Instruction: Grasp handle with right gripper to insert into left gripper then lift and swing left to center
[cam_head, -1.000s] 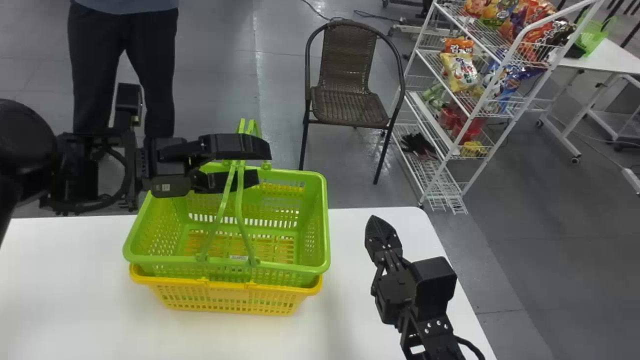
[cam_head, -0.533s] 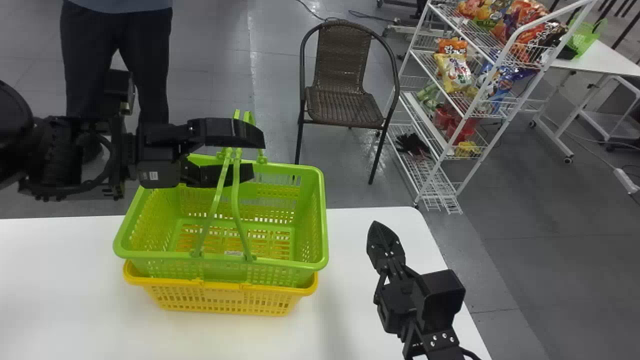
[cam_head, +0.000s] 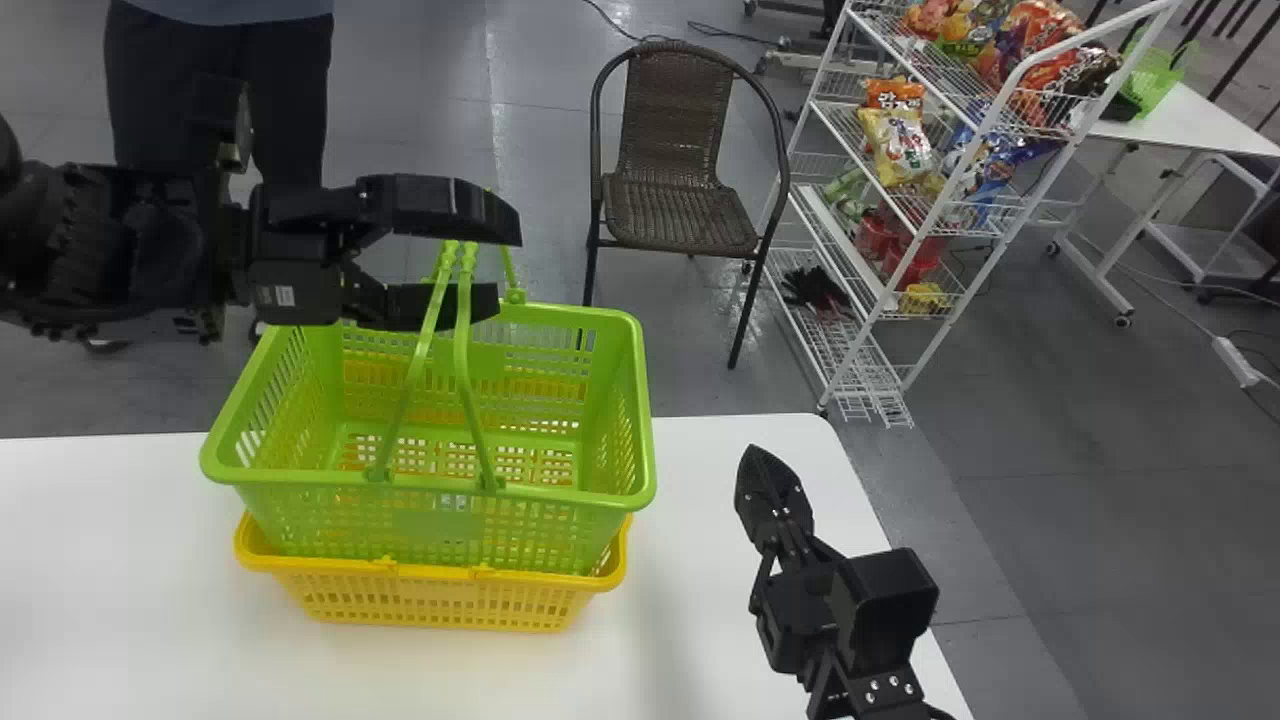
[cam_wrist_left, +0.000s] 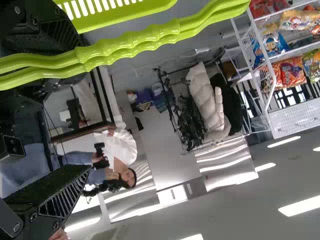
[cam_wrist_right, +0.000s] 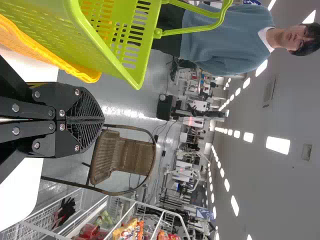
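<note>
Where green basket handles (cam_head: 461, 340) rise: between the spread fingers of left gripper (cam_head: 507, 266)
Green basket (cam_head: 300, 477): below that gripper, partly inside yellow basket (cam_head: 420, 605)
Right gripper (cam_head: 757, 458): closed, near both baskets

A: Green basket (cam_head: 560, 493), left of centre in the head view, is looking like smooth plastic, its rim softly glossing.
B: Yellow basket (cam_head: 300, 565), lower left there, is looking plastic too. Handles (cam_wrist_left: 125, 41), upper left of the left wrist view, are shining harder.
A: Table (cam_head: 110, 560), lower left, head view, is looking smooth.
B: Chair (cam_head: 680, 212), top centre, is showing rough weave. Snack bags (cam_head: 900, 145), upper right, are glinting.
A: Right gripper (cam_head: 755, 455), lower right, is looking matt; screws (cam_wrist_right: 62, 113) are gleaming like metal.
</note>
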